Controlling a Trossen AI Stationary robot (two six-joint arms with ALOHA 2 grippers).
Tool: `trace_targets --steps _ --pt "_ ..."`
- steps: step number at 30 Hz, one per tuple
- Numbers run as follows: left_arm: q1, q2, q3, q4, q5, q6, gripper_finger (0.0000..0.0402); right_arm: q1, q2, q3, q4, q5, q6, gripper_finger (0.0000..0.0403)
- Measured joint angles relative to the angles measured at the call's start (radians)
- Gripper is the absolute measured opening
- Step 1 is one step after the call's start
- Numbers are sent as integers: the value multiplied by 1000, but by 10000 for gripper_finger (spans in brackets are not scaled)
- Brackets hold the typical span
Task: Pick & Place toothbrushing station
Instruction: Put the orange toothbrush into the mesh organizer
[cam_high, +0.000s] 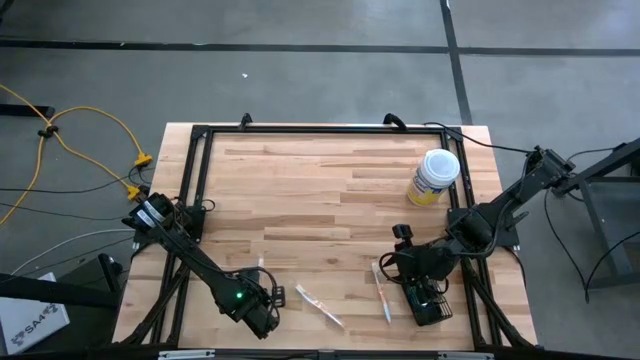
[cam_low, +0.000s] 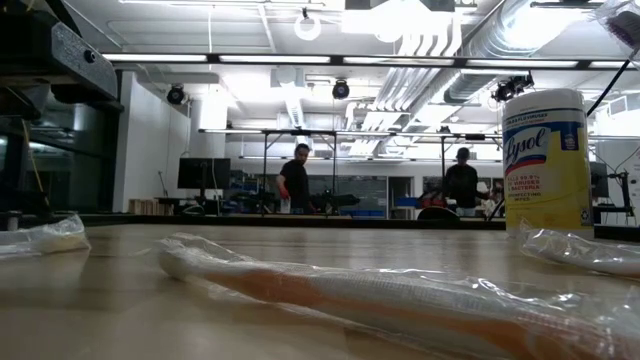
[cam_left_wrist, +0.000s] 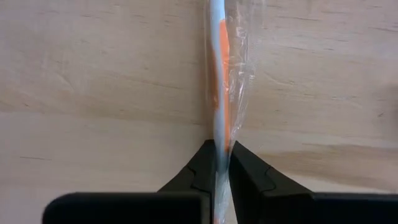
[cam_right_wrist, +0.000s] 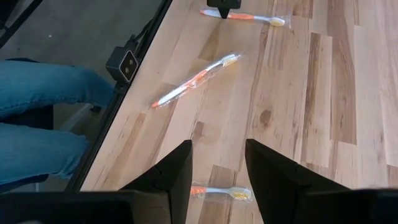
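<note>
The black wire-mesh basket (cam_high: 430, 306) stands near the table's front right corner, beside my right arm. Three plastic-wrapped orange-and-white toothbrushes lie along the near side of the table. My left gripper (cam_high: 270, 300) points down at the near left, shut on the leftmost toothbrush (cam_left_wrist: 222, 68). The middle toothbrush (cam_high: 320, 306) lies free. My right gripper (cam_right_wrist: 217, 163) hangs open above the third toothbrush (cam_right_wrist: 221, 193), clear of it. My left gripper pinches the wrapped toothbrush between its two fingers (cam_left_wrist: 202, 163), near its handle end (cam_right_wrist: 231, 16). The fingers come from above, pointing down, one on each long side. The brush lies flat on the table and runs from the fingers toward the far edge.
A yellow wipes canister (cam_high: 434, 178) with a white lid stands at the far right. A black frame (cam_high: 196, 180) runs along the table's edges. A person's legs in jeans (cam_right_wrist: 43, 93) show beyond the near edge. The table's middle is bare wood.
</note>
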Motion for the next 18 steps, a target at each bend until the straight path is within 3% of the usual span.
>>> trace_targets --steps 18 --pt "0 0 0 0 -1 78 17 0 0 0 0 0 0 139"
